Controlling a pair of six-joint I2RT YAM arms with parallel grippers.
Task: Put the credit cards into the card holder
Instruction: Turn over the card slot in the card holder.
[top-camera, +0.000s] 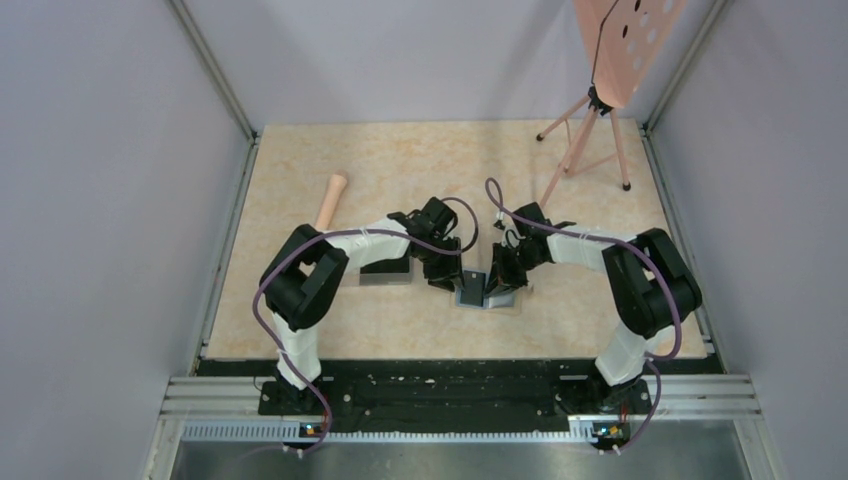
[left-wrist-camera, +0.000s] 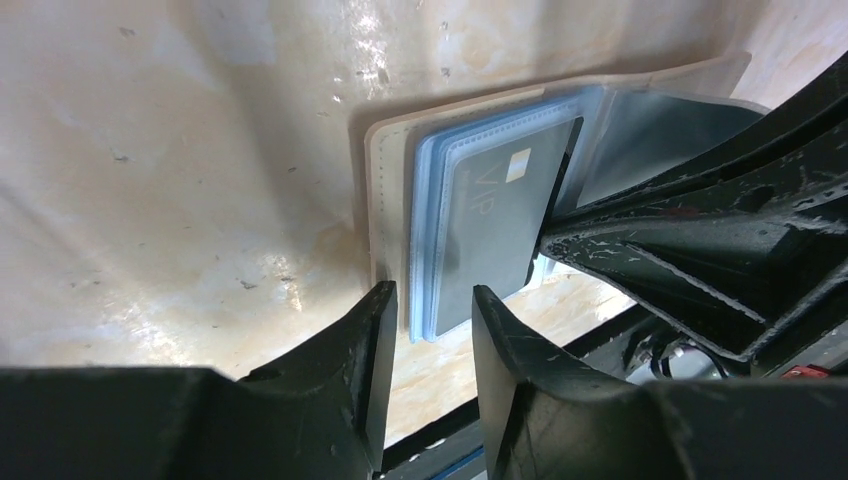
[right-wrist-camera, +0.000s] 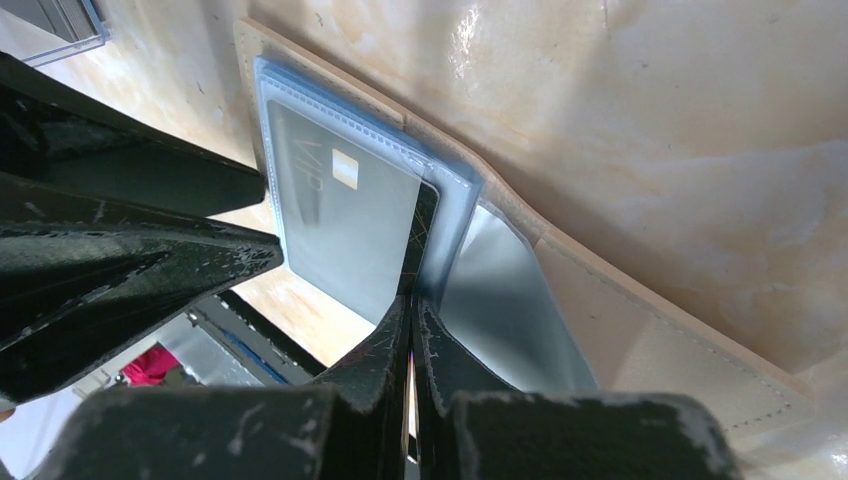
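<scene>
**Right gripper pinches card at open card holder**

Right gripper (right-wrist-camera: 412, 330) is clamped on the edge of a credit card (right-wrist-camera: 345, 230) that sits partly in a clear sleeve of the card holder (right-wrist-camera: 640, 330), which lies open just ahead of it. Left gripper (left-wrist-camera: 430, 330) has fingers apart, straddling the holder's near edge; contact unclear. Marbled beige table (top-camera: 420, 160) sits below, with grey walls around. Beyond the left arm lies a wooden stick (top-camera: 331, 198). A clear box (right-wrist-camera: 60, 25) is cut off at frame corner.

A glossy beige marbled desk (top-camera: 400, 160) sits enclosed by plain pale lavender-grey walls (top-camera: 90, 200) on three sides. At the desk's far right corner stands a pink tripod stand (top-camera: 588, 140) carrying a perforated peach board (top-camera: 625, 40).
</scene>
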